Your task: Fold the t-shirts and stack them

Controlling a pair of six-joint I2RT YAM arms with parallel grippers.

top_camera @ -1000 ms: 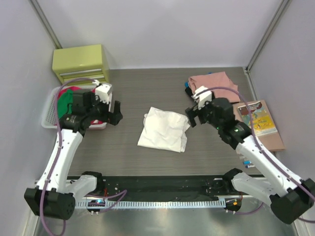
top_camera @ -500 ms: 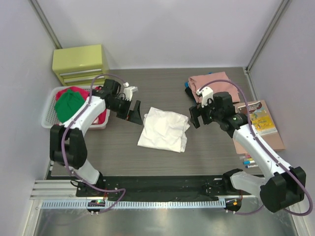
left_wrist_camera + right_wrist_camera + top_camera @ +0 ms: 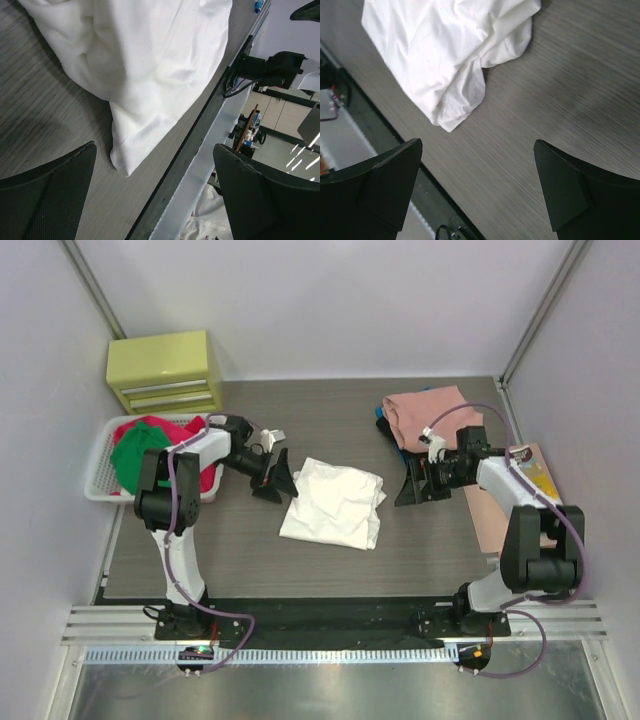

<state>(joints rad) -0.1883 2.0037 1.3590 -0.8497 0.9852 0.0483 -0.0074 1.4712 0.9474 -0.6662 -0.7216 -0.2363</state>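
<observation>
Table (image 3: 330, 420): dark wood grain, with both arms reaching in over it.
White shirt (image 3: 332, 502): lies fairly flat, in a wrinkled, roughly four-sided shape, at the middle of the table, between the two grippers, and nothing holds it.
Left gripper (image 3: 274, 480): low over the table, just beside the white shirt's upper left edge; its fingers (image 3: 50, 195) are spread wide and empty. The left wrist view shows a corner of the shirt in the gap between them.
Right gripper (image 3: 412, 483): low over the table, near the white shirt's right side but apart from it; its fingers (image 3: 390, 185) are spread wide with nothing between them but bare table.
Basket (image 3: 97, 478): white, at the left edge, holding a green shirt (image 3: 135, 455) and a red shirt (image 3: 165, 428).
Pink shirt (image 3: 425, 408): lies at the back right.
Book (image 3: 538, 474): at the right edge, partly under the right arm.
Cabinet (image 3: 165, 365): yellow-green, in the back left corner.
</observation>
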